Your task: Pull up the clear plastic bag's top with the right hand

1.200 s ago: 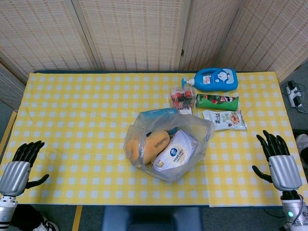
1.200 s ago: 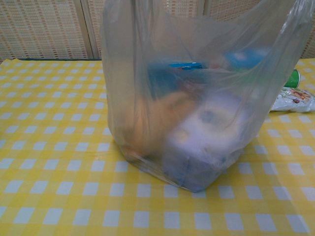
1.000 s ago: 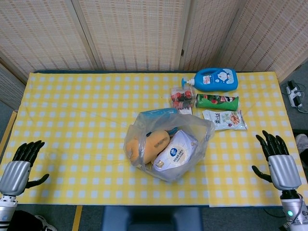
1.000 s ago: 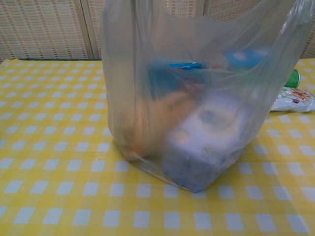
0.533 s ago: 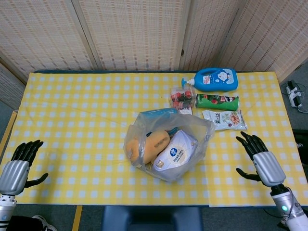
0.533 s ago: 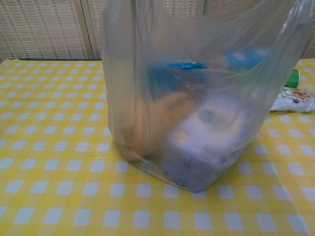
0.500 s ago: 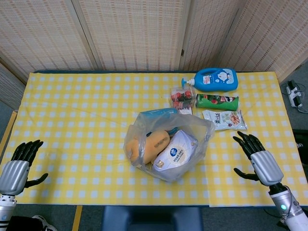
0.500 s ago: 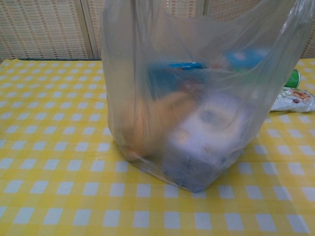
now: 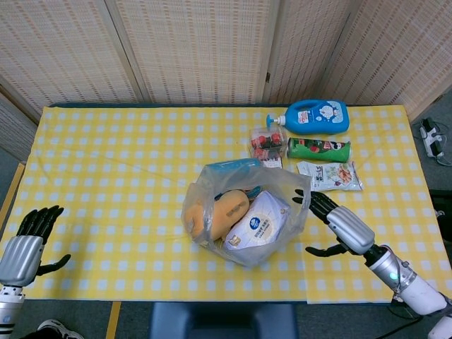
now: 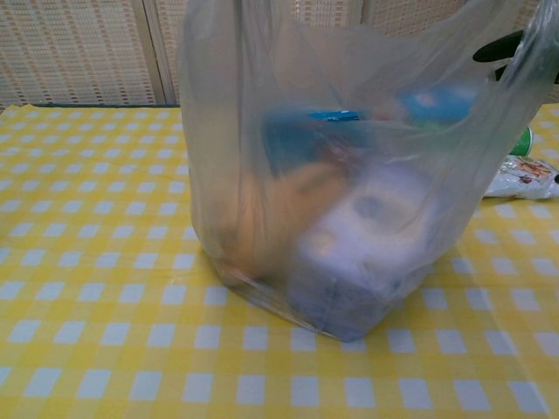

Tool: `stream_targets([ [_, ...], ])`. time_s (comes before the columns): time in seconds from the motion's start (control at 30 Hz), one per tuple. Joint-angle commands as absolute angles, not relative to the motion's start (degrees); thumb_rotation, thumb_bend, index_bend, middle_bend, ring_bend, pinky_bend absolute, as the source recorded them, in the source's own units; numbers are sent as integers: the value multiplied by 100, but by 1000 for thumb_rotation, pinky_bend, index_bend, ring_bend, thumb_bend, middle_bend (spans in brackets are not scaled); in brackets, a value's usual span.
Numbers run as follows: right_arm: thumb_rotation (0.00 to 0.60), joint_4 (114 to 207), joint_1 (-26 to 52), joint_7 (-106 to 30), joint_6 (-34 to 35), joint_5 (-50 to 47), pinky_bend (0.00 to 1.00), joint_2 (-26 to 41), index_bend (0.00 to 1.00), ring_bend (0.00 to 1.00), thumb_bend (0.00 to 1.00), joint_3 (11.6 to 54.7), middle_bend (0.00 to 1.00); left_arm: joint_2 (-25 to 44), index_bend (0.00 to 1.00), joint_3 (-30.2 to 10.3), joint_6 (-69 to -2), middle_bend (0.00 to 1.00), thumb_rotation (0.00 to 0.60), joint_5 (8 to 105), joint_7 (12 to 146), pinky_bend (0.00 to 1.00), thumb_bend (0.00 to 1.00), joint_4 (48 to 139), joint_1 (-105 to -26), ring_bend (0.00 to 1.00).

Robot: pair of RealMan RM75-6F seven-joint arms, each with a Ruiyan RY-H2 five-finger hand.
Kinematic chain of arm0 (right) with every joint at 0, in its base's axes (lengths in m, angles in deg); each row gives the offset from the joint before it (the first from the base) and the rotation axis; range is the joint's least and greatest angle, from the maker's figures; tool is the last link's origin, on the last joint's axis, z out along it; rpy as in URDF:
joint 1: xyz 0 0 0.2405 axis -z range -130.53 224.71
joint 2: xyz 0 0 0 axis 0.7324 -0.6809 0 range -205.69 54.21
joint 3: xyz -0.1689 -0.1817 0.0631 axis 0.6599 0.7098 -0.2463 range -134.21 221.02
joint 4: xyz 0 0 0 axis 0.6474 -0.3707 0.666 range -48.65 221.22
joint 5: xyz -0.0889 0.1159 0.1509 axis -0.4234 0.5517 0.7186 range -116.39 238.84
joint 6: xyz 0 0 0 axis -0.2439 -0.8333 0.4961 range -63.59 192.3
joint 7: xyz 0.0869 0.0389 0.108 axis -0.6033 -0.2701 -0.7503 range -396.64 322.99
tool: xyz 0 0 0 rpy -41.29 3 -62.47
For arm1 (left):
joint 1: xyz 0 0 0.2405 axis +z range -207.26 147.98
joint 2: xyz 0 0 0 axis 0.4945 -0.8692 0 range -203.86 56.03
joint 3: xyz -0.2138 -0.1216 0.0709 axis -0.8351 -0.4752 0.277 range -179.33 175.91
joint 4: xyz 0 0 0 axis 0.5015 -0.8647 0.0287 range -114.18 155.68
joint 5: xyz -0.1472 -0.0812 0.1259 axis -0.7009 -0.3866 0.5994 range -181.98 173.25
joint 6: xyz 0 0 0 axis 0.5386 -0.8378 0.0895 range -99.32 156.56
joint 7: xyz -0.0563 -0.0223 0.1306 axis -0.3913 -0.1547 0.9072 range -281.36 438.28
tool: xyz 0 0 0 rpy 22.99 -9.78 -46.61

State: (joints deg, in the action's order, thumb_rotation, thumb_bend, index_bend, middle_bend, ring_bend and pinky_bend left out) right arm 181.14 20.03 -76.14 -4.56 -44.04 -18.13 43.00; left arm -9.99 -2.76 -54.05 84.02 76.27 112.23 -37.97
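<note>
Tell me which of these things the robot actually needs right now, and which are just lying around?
Needed for the job:
- clear plastic bag, full of groceries
- right robot hand, open, beside the bag's top edge

Just lying about:
- blue pump bottle
- green can
- snack packet
- small box of red fruit
- left robot hand, open at the table's edge

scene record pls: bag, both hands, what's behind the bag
bag: clear plastic bag, upright mid-table, top open, filled with packaged goods
right hand: right hand at the bag's right edge, fingers spread, fingertips at the plastic; grip cannot be told
left hand: left hand at the table's near-left corner, fingers apart, holding nothing
behind bag: blue bottle, green can, snack packet, small pack
table: yellow checked cloth
</note>
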Motion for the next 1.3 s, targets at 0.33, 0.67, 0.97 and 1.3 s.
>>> stream_targets([
  [0.33, 600, 18349, 1251, -8496, -501, -5046, 0, -1876, 0, 0, 237, 4472, 0, -996, 55, -296, -5389, 112, 600, 8358, 7619, 0, 224, 11211, -3803, 82],
  [0.67, 600, 18108, 942, -8901, -639, -4934, 0, -1442, 0, 0, 238, 4439, 0, -1006, 55, -290, -5410, 112, 600, 8372, 7630, 0, 224, 11234, -3792, 82],
  [0.97, 600, 17998, 584, -9020, -642, -5016, 0, -1166, 0, 0, 237, 4433, 0, -1022, 55, -303, -5409, 112, 600, 8362, 7586, 0, 224, 11223, -3797, 82],
  [1.3, 600, 18080, 270, -8967, -530, -4994, 0, -1055, 0, 0, 237, 4460, 0, -1048, 55, -303, -5458, 112, 600, 8392, 7555, 0, 225, 11236, -3780, 82],
])
